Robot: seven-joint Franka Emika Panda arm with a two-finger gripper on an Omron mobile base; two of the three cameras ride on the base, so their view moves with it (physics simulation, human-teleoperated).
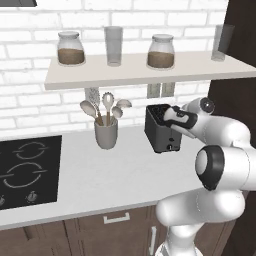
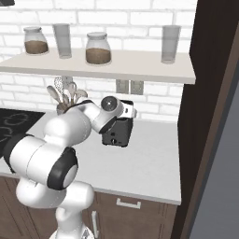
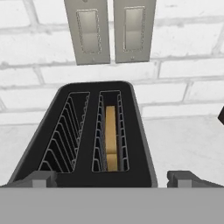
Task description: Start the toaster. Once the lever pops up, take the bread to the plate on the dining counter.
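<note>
So, left base view: toaster (image 1: 161,128) sits on the grey counter (image 1: 100,175) by the brick wall, just right of the utensil cup (image 1: 106,131), black cooktop (image 1: 29,170) well off to the left. Gripper (image 1: 176,116) hovers at the toaster's upper right edge, arm folded in from lower right. Shelf (image 1: 145,70) above w/ jars & glasses.

Right base view: same toaster (image 2: 117,130), partly behind the wrist; its front face w/ a small control low down is visible. Gripper itself hard to make out here.

Hand view: looking down into the toaster (image 3: 89,131); two slots, bread (image 3: 111,138) sits deep in the right one, left slot empty. Fingertips (image 3: 41,178) low at the bottom edge, set wide apart — roughly the toaster's width btw them, holding nothing. Two light switches (image 3: 109,30) on the brick behind.

Step, as I read it: start of task, toaster not yet started or bread still down; plate & dining counter come later. Next move prob. needs reaching the lever on the toaster's end and pressing down — lever can't be picked out for sure in these pics.

Writing/brands: none legible anywhere.
</note>
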